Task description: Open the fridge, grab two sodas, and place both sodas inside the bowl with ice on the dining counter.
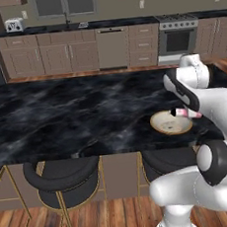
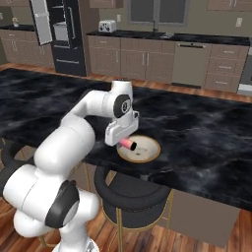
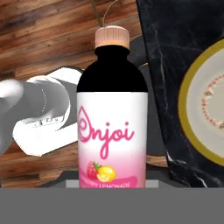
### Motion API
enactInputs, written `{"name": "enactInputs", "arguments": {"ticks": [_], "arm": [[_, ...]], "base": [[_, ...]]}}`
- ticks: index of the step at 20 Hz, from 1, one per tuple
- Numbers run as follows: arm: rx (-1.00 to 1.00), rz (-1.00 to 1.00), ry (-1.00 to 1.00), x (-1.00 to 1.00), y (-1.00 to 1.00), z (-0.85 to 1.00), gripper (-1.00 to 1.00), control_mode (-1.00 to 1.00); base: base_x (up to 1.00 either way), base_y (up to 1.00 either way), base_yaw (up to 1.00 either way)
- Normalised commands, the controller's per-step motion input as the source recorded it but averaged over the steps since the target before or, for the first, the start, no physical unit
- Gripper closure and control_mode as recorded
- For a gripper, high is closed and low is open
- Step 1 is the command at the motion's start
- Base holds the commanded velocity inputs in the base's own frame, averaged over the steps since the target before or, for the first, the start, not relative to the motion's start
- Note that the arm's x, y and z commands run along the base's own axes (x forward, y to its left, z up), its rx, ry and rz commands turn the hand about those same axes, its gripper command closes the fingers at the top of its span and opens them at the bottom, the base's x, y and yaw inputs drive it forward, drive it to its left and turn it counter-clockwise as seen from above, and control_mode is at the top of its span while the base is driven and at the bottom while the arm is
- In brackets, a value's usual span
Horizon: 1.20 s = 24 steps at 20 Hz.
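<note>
My gripper (image 2: pixel 124 140) is shut on a soda, a dark bottle with a pink label (image 3: pixel 112 127) and a tan cap. The bottle (image 2: pixel 130 144) lies sideways just above the near rim of the bowl (image 2: pixel 146 149), a shallow cream dish with a tan rim. That bowl (image 1: pixel 167 124) sits near the front edge of the black marble dining counter (image 1: pixel 76 114). From the left base view the bottle (image 1: pixel 189 112) sticks out of the gripper (image 1: pixel 180 112) over the bowl's right side. In the hand view the bowl (image 3: pixel 205 105) lies to the right. The black fridge (image 2: pixel 66 37) stands far back left with its left door open.
Round black stools (image 1: pixel 63 179) (image 2: pixel 132 196) are tucked under the counter's near edge. Brown wall cabinets, a dishwasher (image 1: pixel 112 47), an oven (image 1: pixel 178 40) and a toaster (image 1: pixel 14 25) line the back wall. Wide bare marble (image 2: pixel 206 133) surrounds the bowl.
</note>
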Motion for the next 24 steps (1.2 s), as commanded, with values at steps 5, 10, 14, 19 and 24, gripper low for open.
{"name": "enactInputs", "arguments": {"ticks": [5, 10, 14, 19, 24], "arm": [[-0.02, 0.11, 0.0, 0.3, 0.0, -0.36, 1.0, -1.0], [0.0, 0.08, 0.0, 0.17, -0.13, -0.33, 1.0, -1.0], [0.0, 0.06, 0.0, 0.27, -0.23, -0.29, 1.0, -1.0], [0.0, 0.03, 0.0, 0.34, -0.2, -0.22, 1.0, -1.0], [0.0, 0.02, 0.0, 0.34, -0.1, -0.16, 1.0, -1.0]], "base": [[0.0, 0.0, 0.0], [0.0, 0.0, 0.0], [0.0, 0.0, 0.0], [0.0, 0.0, 0.0], [0.0, 0.0, 0.0]]}}
